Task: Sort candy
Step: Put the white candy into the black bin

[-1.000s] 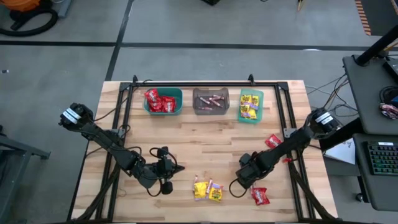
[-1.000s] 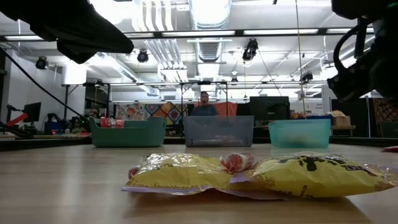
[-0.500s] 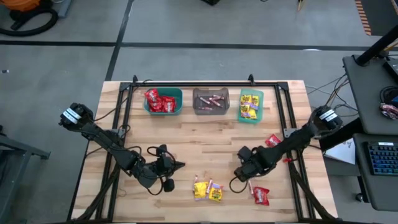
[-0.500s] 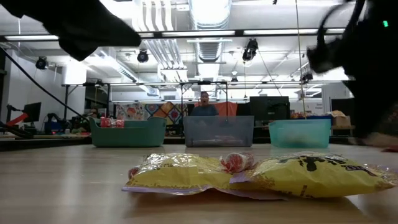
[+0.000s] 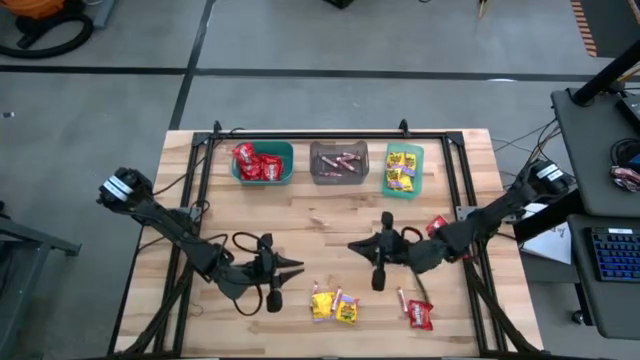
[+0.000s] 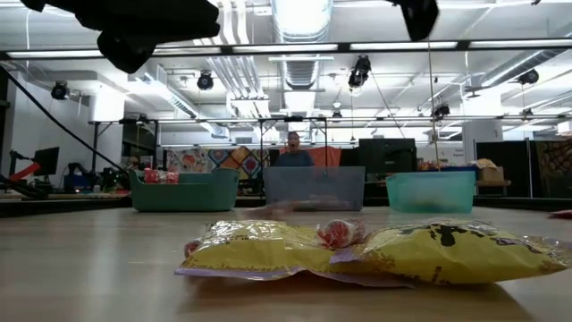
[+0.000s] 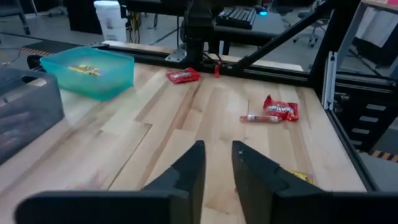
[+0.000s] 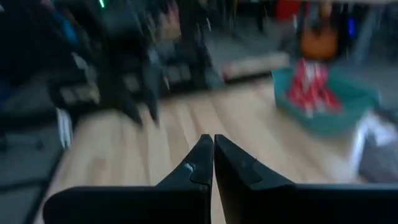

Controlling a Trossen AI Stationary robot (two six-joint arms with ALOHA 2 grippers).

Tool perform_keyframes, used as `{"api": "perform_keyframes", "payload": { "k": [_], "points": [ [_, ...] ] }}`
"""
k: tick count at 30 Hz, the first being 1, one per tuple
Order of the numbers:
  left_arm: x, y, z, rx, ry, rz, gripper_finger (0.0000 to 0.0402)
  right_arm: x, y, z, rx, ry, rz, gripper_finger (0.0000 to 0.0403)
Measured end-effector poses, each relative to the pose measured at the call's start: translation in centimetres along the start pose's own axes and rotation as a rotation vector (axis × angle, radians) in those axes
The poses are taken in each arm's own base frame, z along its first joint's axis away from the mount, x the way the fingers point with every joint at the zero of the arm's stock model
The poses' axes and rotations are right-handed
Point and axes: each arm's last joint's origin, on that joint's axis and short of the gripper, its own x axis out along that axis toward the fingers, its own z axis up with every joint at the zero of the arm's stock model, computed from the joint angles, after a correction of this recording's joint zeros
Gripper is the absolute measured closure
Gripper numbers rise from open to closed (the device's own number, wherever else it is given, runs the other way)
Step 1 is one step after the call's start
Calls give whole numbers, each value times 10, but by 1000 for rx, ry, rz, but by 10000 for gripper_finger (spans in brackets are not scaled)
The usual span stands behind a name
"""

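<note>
Sorting candy at the table | right end effector (image 5: pixel 357 245) mid-table, fingers pressed together, carrying nothing visible | left end effector (image 5: pixel 295 267) waiting nearby, fingers slightly apart | yellow packets (image 5: pixel 334 305) and pinkish stick (image 5: pixel 403 298) beside red packet (image 5: pixel 420 316) unsorted at near edge | best reopened, lowered squarely over one piece, never two.

Overhead looks straight down; low camera, tabletop level, shares the bins (image 6: pixel 183 190).
</note>
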Motion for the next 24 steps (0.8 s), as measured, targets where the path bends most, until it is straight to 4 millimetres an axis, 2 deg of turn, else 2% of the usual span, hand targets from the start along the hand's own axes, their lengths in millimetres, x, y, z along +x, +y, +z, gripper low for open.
{"api": "perform_keyframes", "payload": {
  "k": [3, 7, 11, 16, 20, 24],
  "points": [
    [1, 0, -2, 3, 5, 5, 313, 8, -13, 3, -54, -35, -55, 394],
    [-7, 1, -2, 56, 49, 5, 293, 26, -40, -4, -95, 60, -117, 394],
    [-20, 11, -1, 165, 138, 30, 288, 50, -73, -17, -124, 180, -73, 394],
    [-31, 27, -1, 320, 237, 76, 287, 79, -107, -30, -158, 177, -110, 394],
    [-35, 35, 3, 366, 265, 91, 287, 101, -116, -42, -193, 121, -33, 386],
    [-37, 38, 1, 314, 268, 106, 287, 126, -114, -57, -210, 176, -36, 354]
  ]
}}
